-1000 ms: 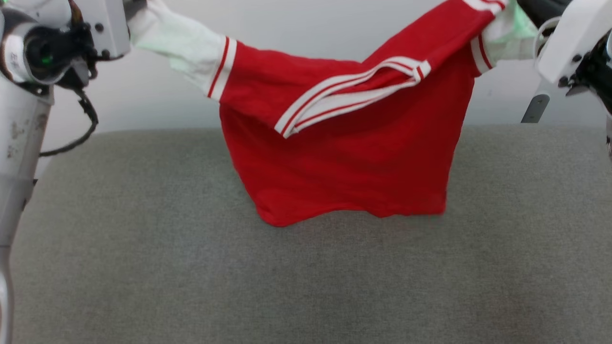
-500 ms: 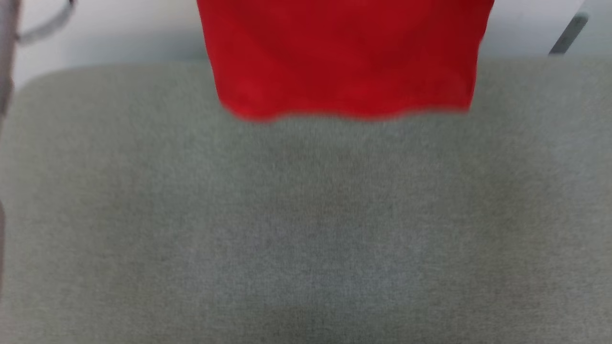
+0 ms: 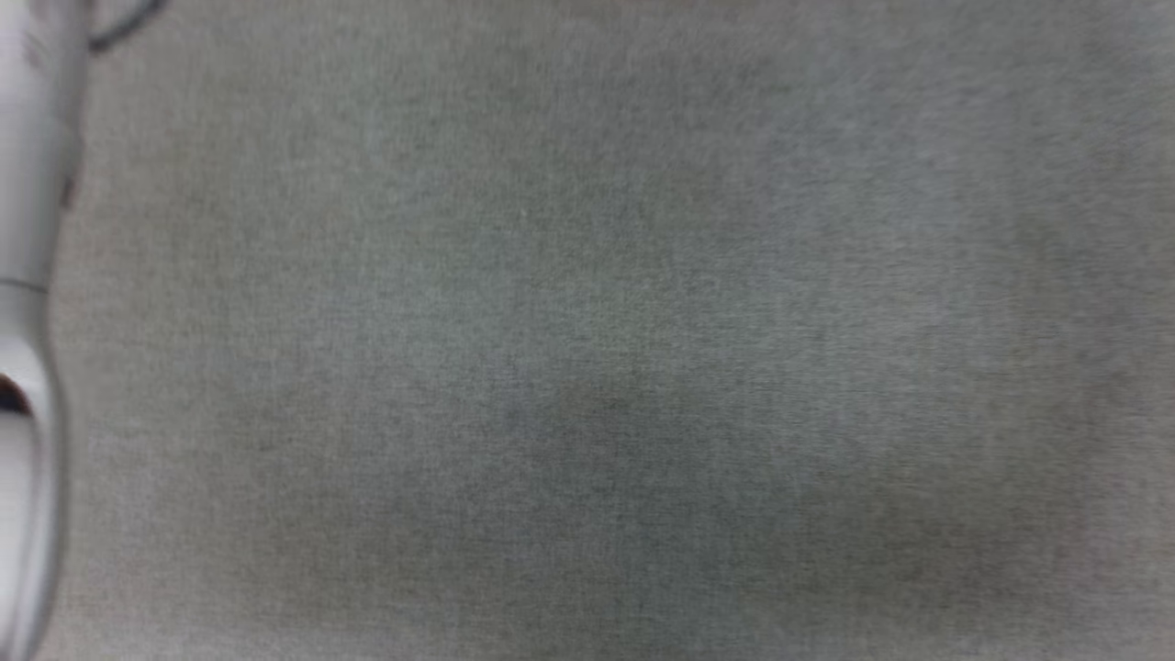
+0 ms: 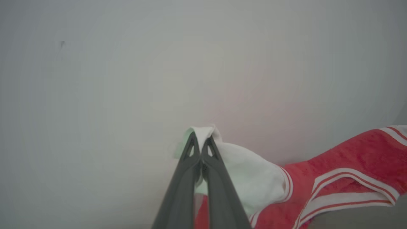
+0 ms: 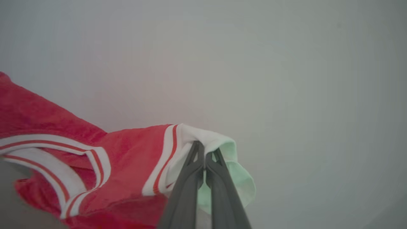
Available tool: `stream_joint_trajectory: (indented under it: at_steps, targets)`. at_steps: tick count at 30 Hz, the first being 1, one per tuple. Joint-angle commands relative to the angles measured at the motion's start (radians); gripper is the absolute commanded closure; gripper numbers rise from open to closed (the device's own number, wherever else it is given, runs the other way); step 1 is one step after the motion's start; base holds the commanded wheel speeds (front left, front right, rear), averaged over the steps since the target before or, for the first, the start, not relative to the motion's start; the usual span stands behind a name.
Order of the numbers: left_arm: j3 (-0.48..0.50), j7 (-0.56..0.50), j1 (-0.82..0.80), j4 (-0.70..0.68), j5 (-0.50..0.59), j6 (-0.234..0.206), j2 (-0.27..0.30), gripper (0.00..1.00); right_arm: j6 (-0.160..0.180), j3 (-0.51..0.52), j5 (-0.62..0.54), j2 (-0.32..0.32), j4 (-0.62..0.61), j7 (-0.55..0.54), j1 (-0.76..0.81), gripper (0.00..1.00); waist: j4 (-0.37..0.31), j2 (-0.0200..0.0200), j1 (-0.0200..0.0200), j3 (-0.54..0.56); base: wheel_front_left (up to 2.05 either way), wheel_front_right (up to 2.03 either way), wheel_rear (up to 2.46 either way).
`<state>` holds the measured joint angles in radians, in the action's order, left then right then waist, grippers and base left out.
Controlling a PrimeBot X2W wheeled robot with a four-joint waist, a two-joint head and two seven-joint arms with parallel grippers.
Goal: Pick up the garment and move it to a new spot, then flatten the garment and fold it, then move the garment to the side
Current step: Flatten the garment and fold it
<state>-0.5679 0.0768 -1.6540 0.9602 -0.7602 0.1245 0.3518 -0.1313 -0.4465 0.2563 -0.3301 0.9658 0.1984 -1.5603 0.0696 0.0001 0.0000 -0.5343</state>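
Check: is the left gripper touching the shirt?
Touching. The left wrist view shows the left gripper shut on the shirt at its white sleeve, with cloth bunched between and around the fingertips.

Left gripper (image 4: 201, 144): fingers pressed together, pointing to 12 o'clock in its wrist view, pinching a white sleeve of the garment (image 4: 343, 152). Right gripper (image 5: 205, 154): likewise clamped on the other sleeve. Pale left forearm (image 3: 27, 229) at 9 o'clock in head view.

Red garment (image 4: 349, 149) with white sleeves and red-white striped trim, grey fabric surface (image 3: 587, 330), pale grey wall (image 4: 95, 79)
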Motion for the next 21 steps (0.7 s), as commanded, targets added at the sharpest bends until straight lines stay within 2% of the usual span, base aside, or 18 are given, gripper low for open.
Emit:
stream_joint_trajectory:
  at_steps: [1,5,10,15,21]
  targets:
    - [-0.006,0.005,0.014,-0.004,-0.012,0.007,-0.007,1.0,0.001,-0.006,0.021,0.003,0.003,0.004,0.015,1.0,0.038,-0.0001,0.0,-0.058,0.0,0.0,0.0]
    - [-0.056,-0.022,0.1,-0.023,-0.063,0.005,-0.006,1.0,0.001,-0.055,0.129,-0.007,0.012,-0.03,0.089,1.0,0.05,-0.0001,0.0,-0.029,0.0,0.0,0.0]
    - [-0.109,-0.122,0.221,-0.064,-0.146,0.005,0.018,1.0,0.001,-0.091,0.308,-0.043,-0.044,-0.134,0.207,1.0,0.057,-0.0001,0.0,0.036,0.0,0.0,0.0]
    - [-0.15,-0.239,0.363,-0.112,-0.203,0.005,0.071,1.0,0.001,-0.132,0.455,-0.116,-0.138,-0.277,0.354,1.0,0.055,-0.0001,0.0,0.129,0.0,0.0,0.0]
    - [-0.182,-0.336,0.55,-0.199,-0.235,-0.008,0.163,1.0,0.001,-0.154,0.592,-0.212,-0.282,-0.421,0.557,1.0,0.045,-0.0001,0.0,0.243,0.0,0.0,0.0]
